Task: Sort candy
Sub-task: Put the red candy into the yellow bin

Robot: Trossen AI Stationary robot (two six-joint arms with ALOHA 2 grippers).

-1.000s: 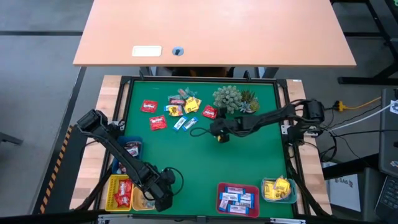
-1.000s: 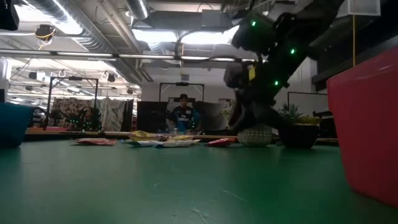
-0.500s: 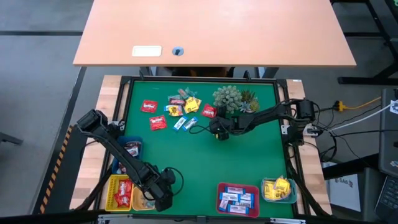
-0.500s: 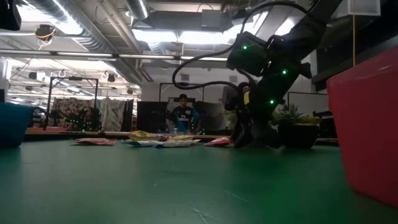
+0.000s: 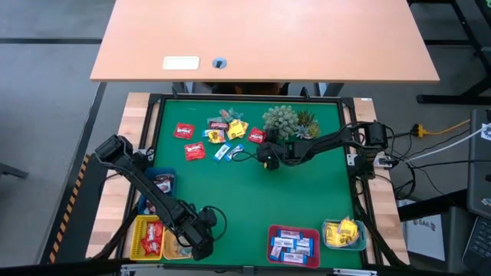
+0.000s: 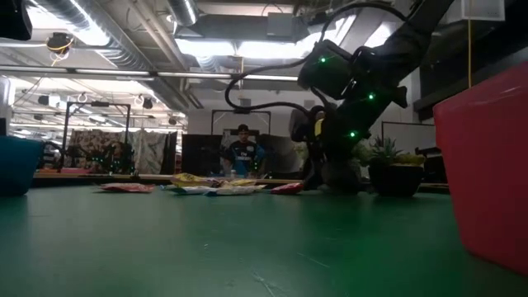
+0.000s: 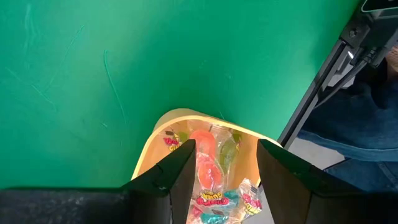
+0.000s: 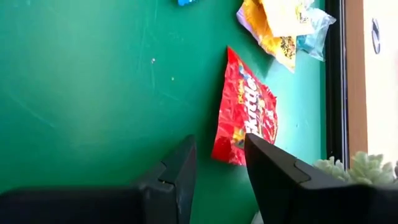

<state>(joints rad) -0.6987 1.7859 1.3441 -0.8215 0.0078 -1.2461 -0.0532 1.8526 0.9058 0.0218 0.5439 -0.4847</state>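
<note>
Candy, a red pack [image 8: 245, 115], lies on the green mat [image 8: 93, 81] just ahead of my right gripper [image 8: 219, 163], fingers parted & empty; left gripper [image 7: 222, 165] open over a tan tray [image 7: 168, 124] w/ sweets.

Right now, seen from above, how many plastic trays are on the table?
5: blue tray at the left edge; yellow tray and tan tray in the bottom-left corner; red tray and pale green tray bottom-right. Others may be hidden.
</note>
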